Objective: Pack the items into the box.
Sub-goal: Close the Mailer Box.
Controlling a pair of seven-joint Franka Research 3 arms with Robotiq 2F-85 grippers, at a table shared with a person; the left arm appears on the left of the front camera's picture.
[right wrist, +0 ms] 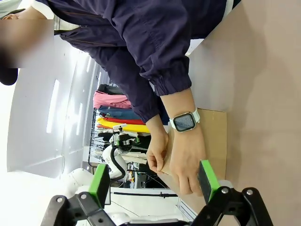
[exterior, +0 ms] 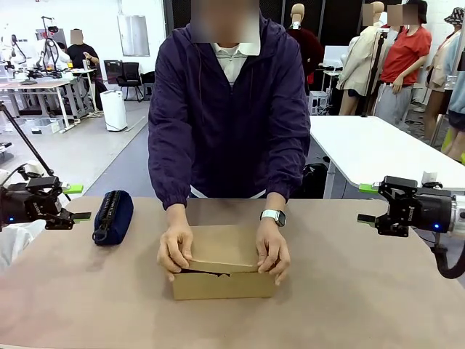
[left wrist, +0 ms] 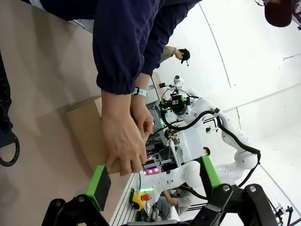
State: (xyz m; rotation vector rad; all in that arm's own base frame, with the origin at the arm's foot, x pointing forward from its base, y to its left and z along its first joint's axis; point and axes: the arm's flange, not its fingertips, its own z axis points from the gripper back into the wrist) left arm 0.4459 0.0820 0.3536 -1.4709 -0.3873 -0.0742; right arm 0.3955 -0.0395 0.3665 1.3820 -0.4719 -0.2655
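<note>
A brown tabletop (exterior: 363, 291) is seen in a large workroom, with white tables further back. The box (exterior: 221, 273) is placed at the tabletop's centre, near the robot's side, its flap lid lowered almost flat with a dark gap left along the near edge. The lid is pressed down by a person's two hands, the left hand (exterior: 175, 251) and the right hand (exterior: 272, 251), one at each end. The items are not discernible; the contents are hidden. A navy zippered pouch (exterior: 112, 217) is laid left of the box, well apart. The left end effector (exterior: 73, 211) is held released above the left edge, and the right end effector (exterior: 367, 211) is likewise released at the right; nothing is grasped by either.
</note>
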